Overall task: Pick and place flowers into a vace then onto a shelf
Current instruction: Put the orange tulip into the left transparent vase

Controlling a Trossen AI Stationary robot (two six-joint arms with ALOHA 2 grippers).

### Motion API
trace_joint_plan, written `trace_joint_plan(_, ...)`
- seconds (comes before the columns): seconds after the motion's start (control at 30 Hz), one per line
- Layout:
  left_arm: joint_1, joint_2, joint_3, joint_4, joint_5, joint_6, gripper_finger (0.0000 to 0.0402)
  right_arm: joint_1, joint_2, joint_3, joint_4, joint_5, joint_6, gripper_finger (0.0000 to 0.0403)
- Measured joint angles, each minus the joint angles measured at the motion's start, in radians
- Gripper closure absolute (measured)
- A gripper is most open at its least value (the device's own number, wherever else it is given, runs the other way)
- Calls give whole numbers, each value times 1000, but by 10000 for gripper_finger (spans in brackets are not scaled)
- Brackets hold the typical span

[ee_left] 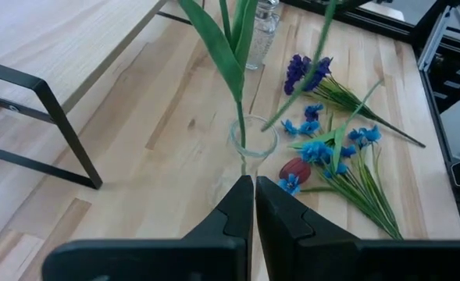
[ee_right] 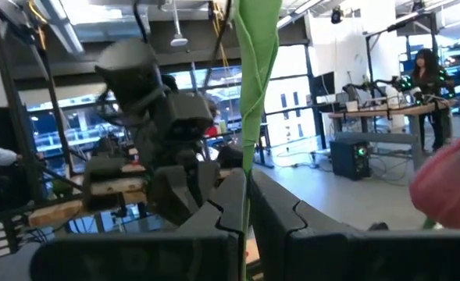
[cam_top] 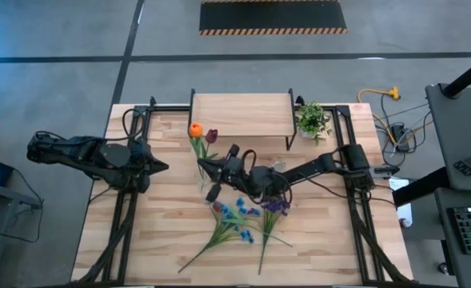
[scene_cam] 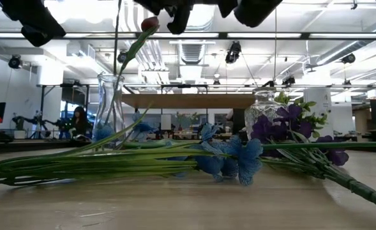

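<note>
A clear glass vase (cam_top: 205, 178) (scene_cam: 110, 107) (ee_left: 254, 144) stands mid-table and holds an orange bud (cam_top: 195, 130) and a dark red tulip (cam_top: 212, 136) by their stems. My right gripper (cam_top: 217, 173) (ee_right: 247, 204) is above the vase, shut on the green stem of the orange bud. My left gripper (cam_top: 165, 166) (ee_left: 254, 204) is shut and empty, just left of the vase. A blue spray (cam_top: 237, 218) and a purple bunch (cam_top: 273, 206) lie flat on the table. The shelf (cam_top: 241, 112) stands at the far edge. My right gripper pinches the bud's green stem (ee_right: 250, 148) between its two fingers, well below the orange head. It comes from the side. The stem (scene_cam: 129, 54) slants down from the hold into the vase's mouth, with the head up.
A second, cut-glass vase (cam_top: 277, 166) (scene_cam: 264, 110) stands right of the first, under my right arm. A small potted plant (cam_top: 313, 120) sits at the shelf's right end. A red flower head (ee_left: 294, 169) shows by the blue spray. Bare wood lies at the near left.
</note>
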Motion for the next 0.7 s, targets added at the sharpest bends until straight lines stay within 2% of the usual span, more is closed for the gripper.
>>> trace_joint_plan(0.7, 0, 0, 0, -1, 0, 24, 402, -29, -1, 0, -67, -42, 55, 394)
